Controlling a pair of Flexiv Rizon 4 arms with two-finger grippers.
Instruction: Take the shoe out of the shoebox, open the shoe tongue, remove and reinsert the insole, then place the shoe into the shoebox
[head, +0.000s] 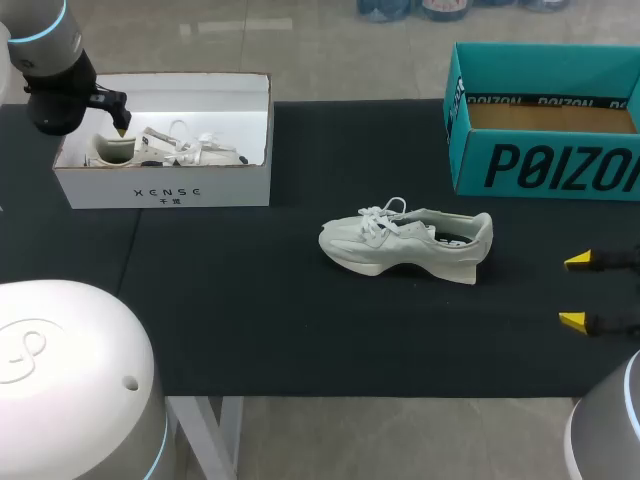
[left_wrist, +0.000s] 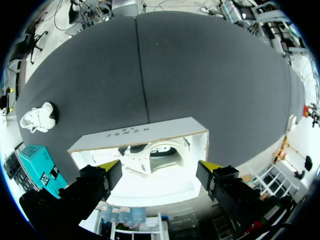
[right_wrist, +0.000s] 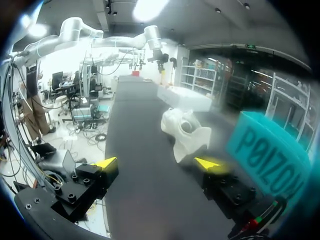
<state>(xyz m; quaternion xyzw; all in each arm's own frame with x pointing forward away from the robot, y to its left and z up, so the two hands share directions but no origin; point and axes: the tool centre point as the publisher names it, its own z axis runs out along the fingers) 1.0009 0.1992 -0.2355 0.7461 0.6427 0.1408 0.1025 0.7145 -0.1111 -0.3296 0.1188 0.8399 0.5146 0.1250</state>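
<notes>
A white shoebox (head: 165, 190) stands at the table's far left with a white shoe (head: 170, 148) lying inside it. My left gripper (head: 122, 125) hovers open above the box's left end; in its wrist view the shoe (left_wrist: 150, 155) lies in the box (left_wrist: 135, 134) just ahead of the gripper (left_wrist: 159, 172). A second white shoe (head: 405, 242) rests on its sole in the middle of the black table, toe pointing left. My right gripper (head: 575, 290) stands open at the right edge, level with that shoe (right_wrist: 184, 131), which lies ahead of its fingers (right_wrist: 156, 163).
A teal shoebox (head: 545, 115) stands open at the far right corner, also beside the right gripper as the teal box (right_wrist: 270, 150). Black cloth (head: 250, 320) covers the table, with bare room in front of the shoe.
</notes>
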